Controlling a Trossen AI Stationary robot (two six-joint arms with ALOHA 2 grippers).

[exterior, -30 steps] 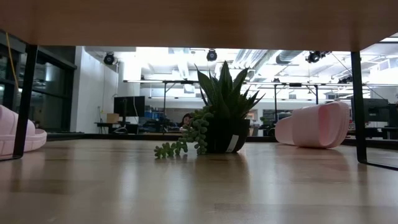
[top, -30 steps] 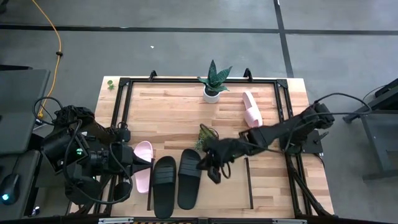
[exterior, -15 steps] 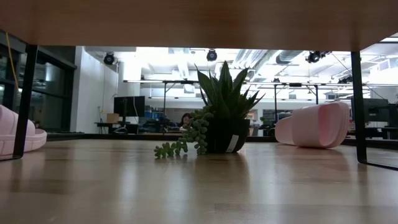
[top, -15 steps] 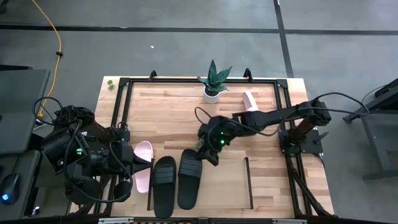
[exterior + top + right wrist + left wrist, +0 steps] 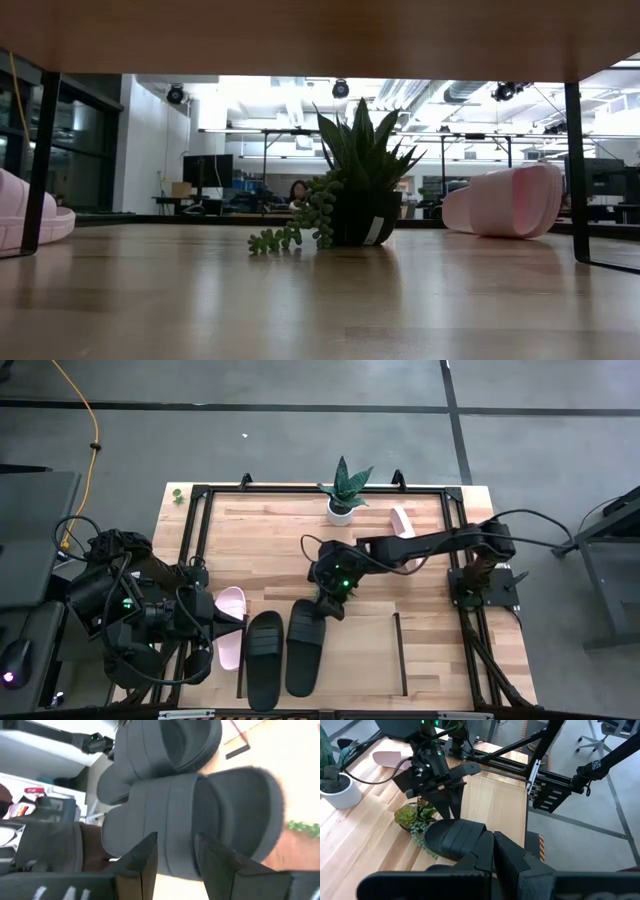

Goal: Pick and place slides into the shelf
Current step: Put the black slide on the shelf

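Slides: 2 in the low light-wood shelf (image 5: 350, 660) at the bench's near edge, 2 left.
2 matte black foam slides (image 5: 304, 647) stand shelved; 1 pale pink slide (image 5: 229, 640) lies just left of the shelf; the 2nd pink slide (image 5: 403, 535) lies near the far right corner. Right gripper (image 5: 330, 608), fingers apart, empty, hovers at a black slide's toe beside the small trailing plant (image 5: 327, 572); swinging away could topple it. Left gripper (image 5: 215, 622) is closed, parked by the shelf's left end.

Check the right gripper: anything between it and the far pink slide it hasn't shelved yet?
Nothing visible blocks it. The right gripper, open, hovers at the toe of a black slide; the pink slide lies behind it along its own arm, and the trailing plant sits beside the gripper.
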